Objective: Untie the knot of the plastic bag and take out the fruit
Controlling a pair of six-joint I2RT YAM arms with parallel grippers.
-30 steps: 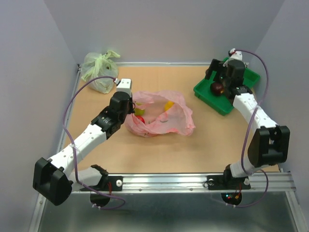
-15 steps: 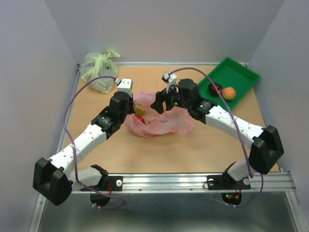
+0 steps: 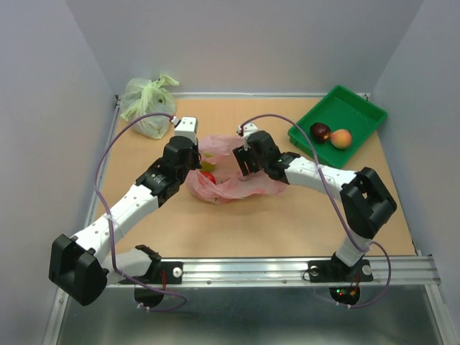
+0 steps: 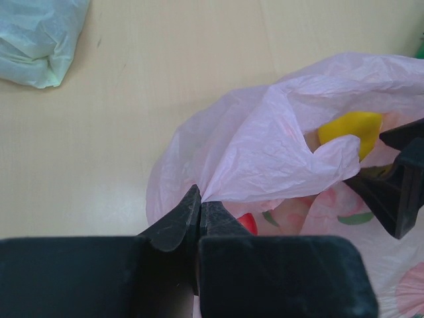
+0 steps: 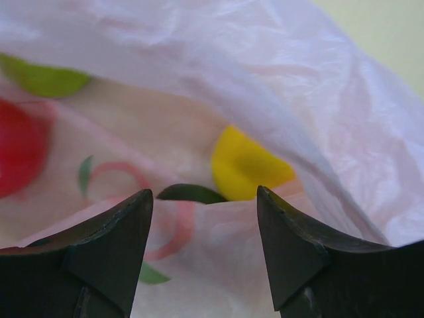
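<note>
Looking down from the top external camera, the pink plastic bag (image 3: 228, 190) lies slumped on the worktop (image 3: 287, 230), near the green tray (image 3: 350, 108) and to its left. Its mouth gapes; I can't pick out a tied knot. The left gripper (image 3: 200, 166) sits at the bag's edge farthest from the tray, and the right gripper (image 3: 245, 163) dips in from the tray side. A dark plum (image 3: 320, 131) and a peach (image 3: 341, 138) rest in the tray, touching. A pale green bag (image 3: 147, 104) stands well apart, beyond the pink one.

Over to the left wrist: the left gripper (image 4: 201, 200) has its jaws together, clamped on a gathered fold of pink film. That film looks thin, soft and crinkly, light as anything, and I'd judge it slippery and quick to tear if yanked. A rim pinch like this one is the right hold. A yellow fruit (image 4: 350, 128) and a red fruit (image 4: 246, 224) show through it.

Now the right wrist: the right gripper (image 5: 202, 199) has its jaws apart, nothing between them. The yellow fruit (image 5: 249, 165) sits just ahead, with a red fruit (image 5: 20, 156) and a green fruit (image 5: 43, 78) on the far side from the tray. These look small, smooth and likely to roll, so take the yellow one across its middle, keeping film out of the bite.
</note>
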